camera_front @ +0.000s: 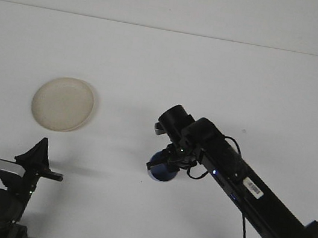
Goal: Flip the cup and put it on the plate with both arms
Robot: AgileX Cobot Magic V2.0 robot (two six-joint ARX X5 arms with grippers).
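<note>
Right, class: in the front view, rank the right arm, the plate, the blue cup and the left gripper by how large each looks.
1. Right arm, easily the largest.
2. Plate.
3. Left gripper.
4. Blue cup; the cup is partly hidden by the right gripper, and the left gripper sits nearer the camera.

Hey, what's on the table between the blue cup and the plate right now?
Nothing: in the front view, only bare white table separates the blue cup from the plate.
</note>
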